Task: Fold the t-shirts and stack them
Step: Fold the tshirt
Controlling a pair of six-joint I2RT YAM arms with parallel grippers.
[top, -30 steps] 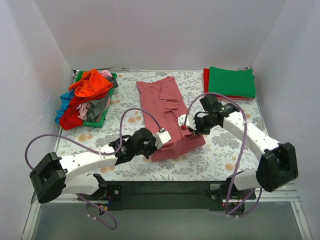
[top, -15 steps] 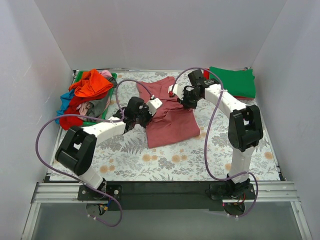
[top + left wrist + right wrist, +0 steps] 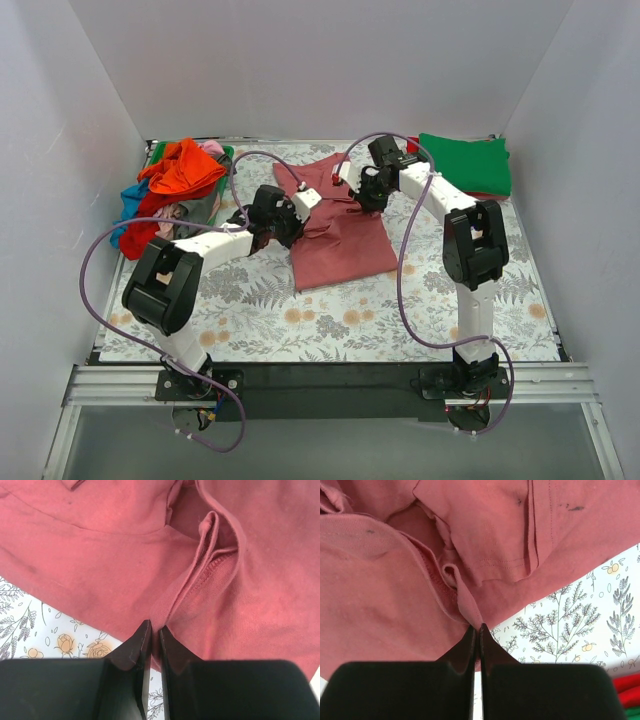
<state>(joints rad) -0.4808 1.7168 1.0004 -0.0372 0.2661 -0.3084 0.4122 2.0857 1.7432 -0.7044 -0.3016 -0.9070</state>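
Left claw (image 3: 155, 629) pinches a fold of the rose tee (image 3: 345, 245) at its ten o'clock; right claw (image 3: 476, 628) nips another fold at two o'clock, jaws nearly together.

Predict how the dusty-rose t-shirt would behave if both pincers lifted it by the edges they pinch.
Probably floppy: the dusty-rose t-shirt bunches into soft folds where the left pincer and right pincer pinch it. Likely light, since thin pinches of hem seem enough to hold it. It would probably drape and sag between the pincers, not keep its shape.
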